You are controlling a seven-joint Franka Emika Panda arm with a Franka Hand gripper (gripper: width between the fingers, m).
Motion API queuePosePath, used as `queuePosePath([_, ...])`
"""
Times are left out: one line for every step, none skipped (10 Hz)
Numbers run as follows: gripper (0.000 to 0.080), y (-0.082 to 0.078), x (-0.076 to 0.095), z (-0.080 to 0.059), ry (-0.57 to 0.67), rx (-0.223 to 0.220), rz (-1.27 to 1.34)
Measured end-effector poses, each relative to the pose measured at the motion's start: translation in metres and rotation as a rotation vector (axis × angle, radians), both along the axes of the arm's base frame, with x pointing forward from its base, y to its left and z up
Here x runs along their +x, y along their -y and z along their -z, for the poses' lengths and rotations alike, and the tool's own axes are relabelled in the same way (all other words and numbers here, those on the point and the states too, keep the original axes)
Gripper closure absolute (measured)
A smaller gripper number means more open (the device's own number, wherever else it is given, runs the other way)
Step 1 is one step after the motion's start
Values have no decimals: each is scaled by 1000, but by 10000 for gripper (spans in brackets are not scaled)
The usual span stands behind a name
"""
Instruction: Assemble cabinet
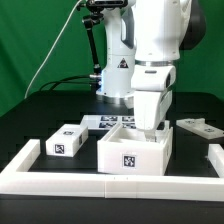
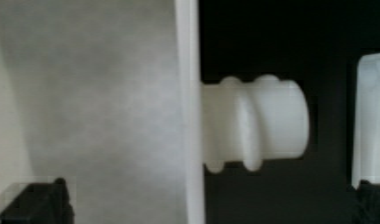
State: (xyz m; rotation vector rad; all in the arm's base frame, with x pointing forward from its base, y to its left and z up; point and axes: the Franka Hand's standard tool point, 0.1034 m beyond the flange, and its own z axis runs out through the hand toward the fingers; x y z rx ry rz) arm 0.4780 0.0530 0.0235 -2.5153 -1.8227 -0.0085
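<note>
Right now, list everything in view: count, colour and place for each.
cabinet body: one, white, tag on its front, mid-table inside the frame.
loose block: one, white with tags, to the exterior view's left of the cabinet body.
loose panel: one, white, at the exterior view's right, further back.
ribbed knob: one, white, seen only in the wrist view.
marker board: one, white with tags, flat behind the cabinet body.
border frame: one, white, low, along the front and both sides.
table: one, black.
backdrop: one, green, behind.
arm: one, white, above the cabinet body.
end effector: one, white, at the cabinet body's open top; fully open.
</note>
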Motion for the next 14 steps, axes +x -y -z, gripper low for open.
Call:
queuePosePath([1, 0, 0, 2, -3, 0, 1])
queuePosePath([1, 0, 0, 3, -3, 0, 2])
queuePosePath([1, 0, 0, 2, -3, 0, 27])
queuePosePath([118, 0, 0, 2, -4, 0, 27])
queuePosePath([255, 0, 0, 2, -4, 0, 27])
queuePosePath([255, 0, 0, 2, -4, 0, 27])
queuePosePath([436, 0, 0, 2, -4, 0, 27])
queuePosePath([572, 0, 0, 2, -4, 0, 27])
queuePosePath([572, 0, 0, 2, -4, 0, 27])
queuePosePath([745, 0, 0, 2, -4, 0, 26])
queuePosePath([765, 1, 1, 2, -2, 0, 27])
queuePosePath([765, 1, 1, 2, -2, 0, 27])
queuePosePath([765, 1, 1, 2, -2, 0, 27])
queuePosePath([765, 1, 1, 2, -2, 0, 27])
